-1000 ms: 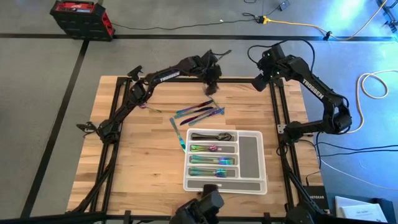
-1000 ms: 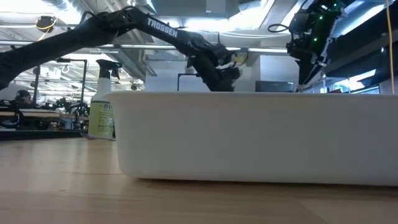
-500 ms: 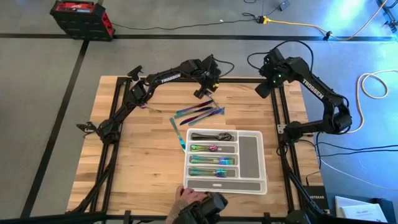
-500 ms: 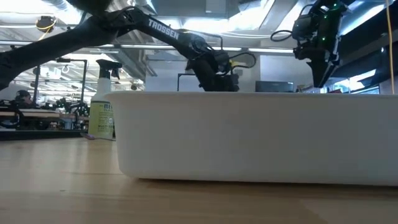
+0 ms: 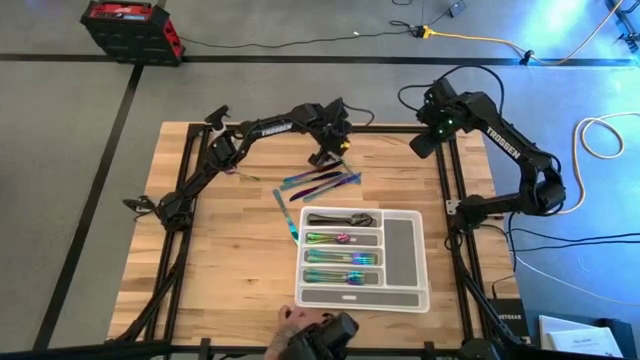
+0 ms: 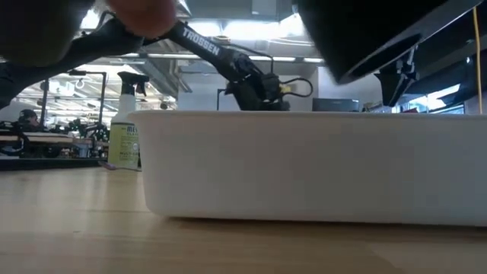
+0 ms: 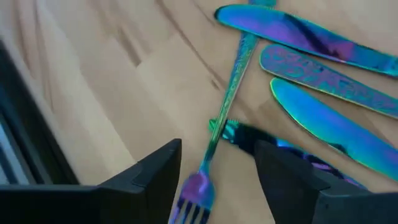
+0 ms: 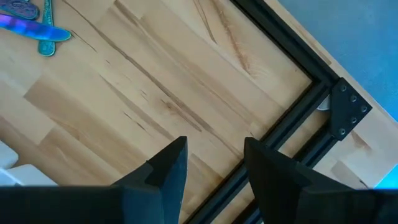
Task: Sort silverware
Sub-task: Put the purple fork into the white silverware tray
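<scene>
Loose silverware (image 5: 322,180) lies just above centre of the high view: a few rainbow knives and a fork fanned beside each other, plus one piece (image 5: 286,214) at the tray's left edge and another small one (image 5: 236,174) further left on the table. The tray (image 5: 404,250) sits centre-low; its top slot holds dark pieces (image 5: 338,219), the next three slots hold rainbow pieces, the bottom long slot and the right vertical slot look bare. So roughly half done (judging by counts), about six pieces left to sort.

Left gripper (image 5: 328,152) is low over the upper end of the loose pile; in its wrist view the fingers (image 7: 155,171) stand apart astride the fork (image 7: 222,121), holding nothing yet. Right gripper (image 5: 425,137) waits at upper right near the table's frame, fingers (image 8: 166,165) apart, empty.

A person's hand (image 5: 296,322) shows at the bottom edge by the tray. A spray bottle (image 6: 125,133) stands at left in the low view.
</scene>
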### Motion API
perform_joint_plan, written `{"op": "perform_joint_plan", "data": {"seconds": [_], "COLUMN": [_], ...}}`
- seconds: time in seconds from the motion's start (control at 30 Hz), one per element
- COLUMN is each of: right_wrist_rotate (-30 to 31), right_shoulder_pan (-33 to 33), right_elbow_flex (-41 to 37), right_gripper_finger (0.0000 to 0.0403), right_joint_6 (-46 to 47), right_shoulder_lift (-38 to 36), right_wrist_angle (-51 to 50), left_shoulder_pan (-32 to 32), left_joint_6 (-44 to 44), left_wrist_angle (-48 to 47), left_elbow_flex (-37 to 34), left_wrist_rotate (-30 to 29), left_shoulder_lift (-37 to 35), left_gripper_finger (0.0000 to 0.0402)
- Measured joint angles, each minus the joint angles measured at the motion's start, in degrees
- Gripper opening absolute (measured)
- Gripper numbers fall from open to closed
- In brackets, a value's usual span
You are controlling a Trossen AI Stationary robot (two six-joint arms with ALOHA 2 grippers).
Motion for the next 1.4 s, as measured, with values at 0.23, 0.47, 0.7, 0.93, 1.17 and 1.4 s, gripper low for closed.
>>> {"op": "perform_joint_plan", "data": {"seconds": [0.23, 0.47, 0.7, 0.93, 1.17, 1.4], "right_wrist_rotate": [-4.7, -22.3, -25.2, -20.0, -21.0, -19.5], "right_shoulder_pan": [0.0, 3.7, 12.6, 17.5, 18.5, 21.9], "right_elbow_flex": [0.0, 0.1, 0.0, 0.0, 0.0, 0.0], "right_gripper_finger": [0.0143, 0.0143, 0.0143, 0.0143, 0.0143, 0.0143], "right_joint_6": [0.9, 10.9, 9.2, 5.8, 10.3, 16.3], "right_shoulder_lift": [0.0, 1.6, 10.4, 19.3, 26.5, 29.2], "right_wrist_angle": [0.0, 11.3, 21.9, 30.9, 32.4, 38.9], "left_shoulder_pan": [0.4, -0.1, 0.5, 2.2, 7.3, 14.1], "left_joint_6": [-3.0, -4.9, -9.4, -18.4, -26.8, -33.5], "left_wrist_angle": [-0.4, -0.3, -0.4, 4.4, 3.0, -0.6], "left_elbow_flex": [0.0, 0.0, 0.0, 0.0, 0.0, 0.0], "left_wrist_rotate": [0.8, -0.2, -1.3, -1.2, 7.2, 18.4], "left_shoulder_lift": [0.1, 0.1, 0.1, -0.1, -1.1, -3.1], "left_gripper_finger": [0.0158, 0.0145, 0.0144, 0.0144, 0.0144, 0.0126]}}
